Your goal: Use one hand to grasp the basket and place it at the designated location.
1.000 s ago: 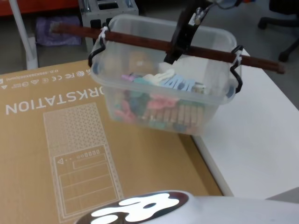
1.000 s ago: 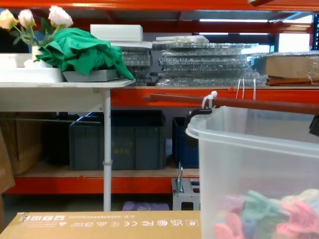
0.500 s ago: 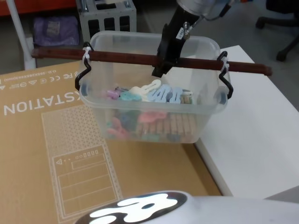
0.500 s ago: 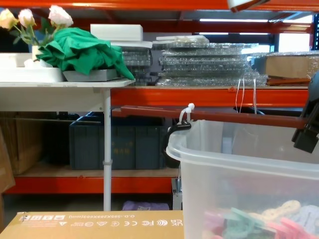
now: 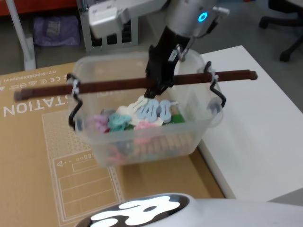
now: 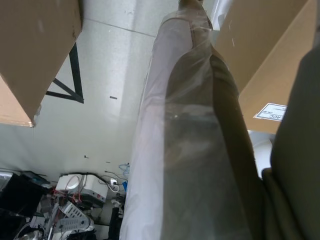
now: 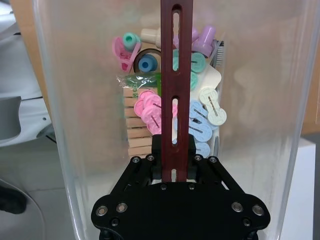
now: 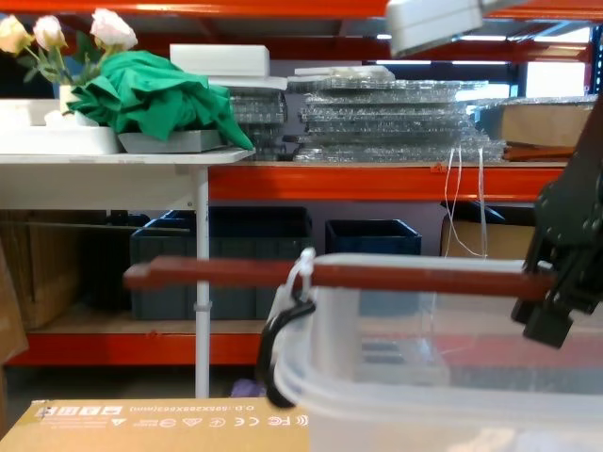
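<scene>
The basket (image 5: 142,135) is a translucent milky tub with coloured clips and wooden clothespins (image 7: 150,115) inside. A dark red bar (image 5: 109,86) spans its top, tied to black wire hooks (image 5: 215,97) at both ends. My right gripper (image 5: 156,87) is shut on the middle of that bar (image 7: 176,75), reaching down from behind. The tub hangs over the brown cardboard sheet (image 5: 38,156), its right end beside the white table's edge; I cannot tell whether it touches. In the chest view its rim (image 8: 424,400) and bar (image 8: 377,275) stand close in front, with the right gripper (image 8: 556,301) at the right.
A white table (image 5: 255,132) lies to the right of the cardboard. An office chair (image 5: 284,14) stands behind it. Orange racking with dark blue crates (image 8: 226,254) and a side table with green cloth (image 8: 160,94) stand farther back. The left wrist view shows cardboard boxes (image 6: 30,55) and floor.
The right gripper has carried the basket to the left and nearer to me, from the table's corner to over the cardboard. The bar has swung its left end toward me.
</scene>
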Robot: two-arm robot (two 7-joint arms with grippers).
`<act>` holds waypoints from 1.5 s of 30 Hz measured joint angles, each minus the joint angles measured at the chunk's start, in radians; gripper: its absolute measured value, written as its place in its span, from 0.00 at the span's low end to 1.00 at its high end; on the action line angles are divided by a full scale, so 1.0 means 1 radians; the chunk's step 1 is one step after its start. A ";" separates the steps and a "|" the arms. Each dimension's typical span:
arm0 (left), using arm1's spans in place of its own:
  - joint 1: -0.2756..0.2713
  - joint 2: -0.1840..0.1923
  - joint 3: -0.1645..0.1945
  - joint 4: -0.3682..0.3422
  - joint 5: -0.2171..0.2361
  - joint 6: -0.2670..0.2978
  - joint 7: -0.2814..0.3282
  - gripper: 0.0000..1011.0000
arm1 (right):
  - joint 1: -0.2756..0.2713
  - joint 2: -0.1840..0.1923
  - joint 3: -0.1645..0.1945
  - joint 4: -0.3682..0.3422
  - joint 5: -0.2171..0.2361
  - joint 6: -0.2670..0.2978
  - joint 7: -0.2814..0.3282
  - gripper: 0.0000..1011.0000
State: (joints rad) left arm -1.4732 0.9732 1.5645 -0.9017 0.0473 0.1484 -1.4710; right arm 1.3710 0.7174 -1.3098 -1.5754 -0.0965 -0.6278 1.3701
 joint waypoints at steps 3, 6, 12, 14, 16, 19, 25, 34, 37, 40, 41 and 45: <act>0.000 0.000 0.000 0.000 0.000 0.000 0.000 0.00 | -0.006 -0.012 -0.011 -0.002 -0.009 -0.043 -0.015 0.23; 0.000 0.000 0.000 0.000 0.000 0.000 0.000 0.00 | -0.007 -0.018 -0.018 -0.004 -0.023 -0.064 -0.028 0.23; 0.000 0.000 0.000 0.000 0.000 0.000 0.000 0.00 | -0.007 -0.030 -0.030 -0.005 -0.035 -0.074 -0.047 0.23; 0.000 0.000 0.000 0.000 0.000 0.000 0.000 0.00 | -0.004 -0.033 -0.034 -0.002 -0.036 -0.075 -0.052 0.23; 0.000 0.000 0.000 0.000 0.000 0.000 0.000 0.00 | -0.002 -0.034 -0.038 0.000 -0.036 -0.076 -0.054 0.23; 0.000 0.000 0.000 0.000 0.000 0.000 0.000 0.00 | 0.002 -0.038 -0.044 0.004 -0.036 -0.076 -0.057 0.23; 0.000 0.000 0.000 0.000 0.000 0.000 0.000 0.00 | 0.002 -0.047 -0.054 0.004 -0.049 -0.062 -0.082 0.23; 0.000 0.000 0.000 0.000 0.000 0.000 0.000 0.00 | -0.018 -0.047 -0.062 -0.033 -0.117 -0.023 -0.137 0.23; 0.000 0.000 0.000 0.000 0.000 0.000 0.000 0.00 | -0.025 -0.046 -0.065 -0.041 -0.135 -0.014 -0.148 0.23; 0.000 0.000 0.000 0.000 0.000 0.000 0.000 0.00 | -0.032 -0.047 -0.067 -0.048 -0.151 -0.004 -0.158 0.23; 0.000 0.000 0.000 0.000 0.000 0.000 0.000 0.00 | -0.035 -0.048 -0.068 -0.050 -0.156 -0.001 -0.161 0.23; 0.000 0.000 0.000 0.000 0.000 0.000 0.000 0.00 | -0.045 -0.052 -0.074 -0.057 -0.176 0.013 -0.171 0.23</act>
State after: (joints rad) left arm -1.4731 0.9732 1.5645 -0.9015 0.0474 0.1484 -1.4710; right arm 1.3262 0.6656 -1.3836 -1.6327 -0.2730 -0.6144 1.1994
